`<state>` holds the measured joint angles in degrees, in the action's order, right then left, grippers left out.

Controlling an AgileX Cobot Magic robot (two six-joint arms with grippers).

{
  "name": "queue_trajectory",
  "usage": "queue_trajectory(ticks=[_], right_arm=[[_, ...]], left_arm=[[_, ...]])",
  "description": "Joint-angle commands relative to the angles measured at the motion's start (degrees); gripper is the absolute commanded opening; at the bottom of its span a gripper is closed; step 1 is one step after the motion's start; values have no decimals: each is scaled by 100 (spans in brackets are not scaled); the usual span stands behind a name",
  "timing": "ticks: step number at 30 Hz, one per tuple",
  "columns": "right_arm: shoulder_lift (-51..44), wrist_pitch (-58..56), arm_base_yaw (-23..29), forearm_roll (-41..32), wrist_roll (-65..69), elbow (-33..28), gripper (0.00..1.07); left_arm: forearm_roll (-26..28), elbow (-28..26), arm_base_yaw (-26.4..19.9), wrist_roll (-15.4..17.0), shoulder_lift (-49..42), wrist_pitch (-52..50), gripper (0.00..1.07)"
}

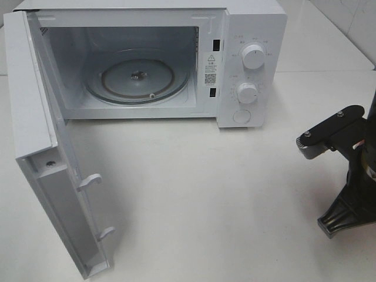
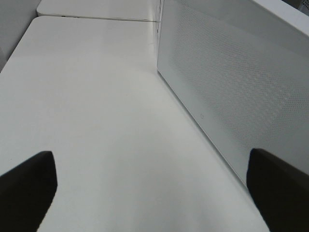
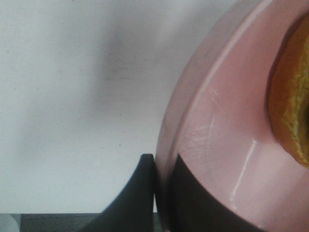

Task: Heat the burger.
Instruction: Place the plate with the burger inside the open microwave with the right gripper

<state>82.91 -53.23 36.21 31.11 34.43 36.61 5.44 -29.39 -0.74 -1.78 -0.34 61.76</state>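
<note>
The burger (image 3: 292, 106) shows only as a golden-brown bun edge in the right wrist view, lying on a round pink plate (image 3: 217, 145). My right gripper (image 3: 161, 163) is shut on the plate's rim, one finger under it and one over. In the exterior high view only the right arm (image 1: 346, 170) shows, at the right edge, with slivers of the plate behind it; the burger lies outside that view. My left gripper (image 2: 152, 181) stands open over bare table beside the microwave door (image 2: 231, 82), with nothing between its fingers.
A white microwave (image 1: 252, 59) stands at the back with its door (image 1: 35, 117) swung wide toward the front left. Its glass turntable (image 1: 138, 79) carries nothing. Two knobs (image 1: 252, 57) sit on its right panel. White tabletop (image 1: 205, 194) stretches in front.
</note>
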Motion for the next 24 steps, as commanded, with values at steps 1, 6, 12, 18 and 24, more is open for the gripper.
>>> queue_trajectory(ticks=[1,6,12,18,24], right_arm=[[-92,-384,321,286,23,-17,0],[-92,-476,659,286,-11,-17,0],[-92,-476,1077,286,-57,-17,0],[-92,-476,1639,286,-160,-17,1],[-92,-487,2103,292,-206,-17,1]], left_arm=[[0,-6,11,29,-92,-63,100],[0,-6,11,29,-92,-63,100],[0,-6,11,29,-92,-63,100],[0,-6,11,29,-92,-63,100],[0,-6,11,29,-92,-63,100]])
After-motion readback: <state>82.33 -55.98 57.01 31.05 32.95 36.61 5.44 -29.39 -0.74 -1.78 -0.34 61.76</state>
